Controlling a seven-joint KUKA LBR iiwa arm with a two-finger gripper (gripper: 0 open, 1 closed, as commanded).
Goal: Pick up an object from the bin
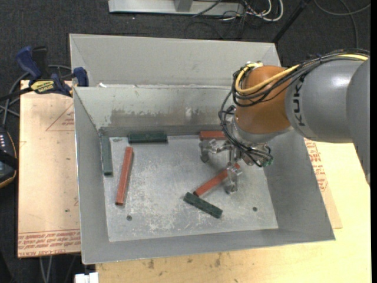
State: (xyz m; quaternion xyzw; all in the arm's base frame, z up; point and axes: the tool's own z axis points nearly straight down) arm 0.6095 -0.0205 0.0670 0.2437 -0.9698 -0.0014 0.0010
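Red stick [207,188], gripper [230,178] at its end

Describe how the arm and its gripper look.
The arm is a thick, rounded grey link with dark KUKA lettering. Its wrist wears a glossy orange cover, with yellow and black cables looping over it. Below sits a small gripper of bare metal.

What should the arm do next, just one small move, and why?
Probably shift the hand a little down and left along the red bar, toward its middle. The hand is over that bar's upper right end, where a grip might tip it. It should stop short of the dark green bar lying by the red bar's lower left end.
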